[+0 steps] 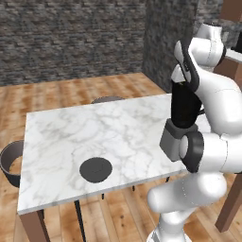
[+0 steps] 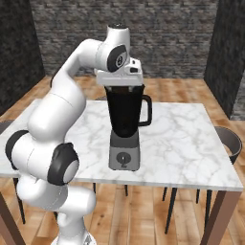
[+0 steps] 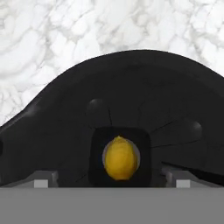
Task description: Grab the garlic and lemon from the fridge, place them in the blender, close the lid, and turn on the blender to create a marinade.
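The blender stands on the marble table, a black jar with a side handle on a grey base with a round knob. My gripper hangs right over the jar's open top. Looking down into the jar, the hand view shows the lemon lying at the bottom, free of the fingers. My gripper is open, its fingertips spread wide with nothing between them. The dark round lid lies flat near the table's front edge, left of the blender. The garlic is hidden. The fridge is out of view.
Dark round stools stand around the table: one at its left end, one behind it, one at its right end. Dark brick walls close the room behind. Wooden floor lies all around.
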Robot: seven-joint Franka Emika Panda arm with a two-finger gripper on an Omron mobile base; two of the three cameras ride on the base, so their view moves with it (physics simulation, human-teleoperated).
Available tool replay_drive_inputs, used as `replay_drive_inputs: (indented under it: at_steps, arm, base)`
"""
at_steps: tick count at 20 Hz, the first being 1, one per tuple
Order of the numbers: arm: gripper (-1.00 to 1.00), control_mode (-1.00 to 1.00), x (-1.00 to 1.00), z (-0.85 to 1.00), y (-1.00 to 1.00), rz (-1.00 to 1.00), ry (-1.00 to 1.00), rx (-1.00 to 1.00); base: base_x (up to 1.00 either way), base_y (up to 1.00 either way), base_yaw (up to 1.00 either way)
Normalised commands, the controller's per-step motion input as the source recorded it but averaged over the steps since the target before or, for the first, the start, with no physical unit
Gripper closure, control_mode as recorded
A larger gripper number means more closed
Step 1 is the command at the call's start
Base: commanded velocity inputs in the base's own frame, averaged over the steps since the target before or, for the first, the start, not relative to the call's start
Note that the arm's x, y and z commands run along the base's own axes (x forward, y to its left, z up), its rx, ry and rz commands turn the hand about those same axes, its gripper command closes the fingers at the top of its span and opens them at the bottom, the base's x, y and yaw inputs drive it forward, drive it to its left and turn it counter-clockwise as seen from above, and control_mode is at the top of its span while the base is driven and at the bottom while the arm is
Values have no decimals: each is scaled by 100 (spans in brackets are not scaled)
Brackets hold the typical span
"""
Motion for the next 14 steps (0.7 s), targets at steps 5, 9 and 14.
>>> replay_drive_inputs:
  at_steps: [5,9,14]
  arm:
    - [-100,-100,-48,54,4,0,-29,-2]
    - [-100,-100,-92,37,23,-3,-25,0]
    - [-100,-100,-100,-4,53,-10,-6,0]
  base:
    - [0,0,0]
    - [0,0,0]
    - [0,0,0]
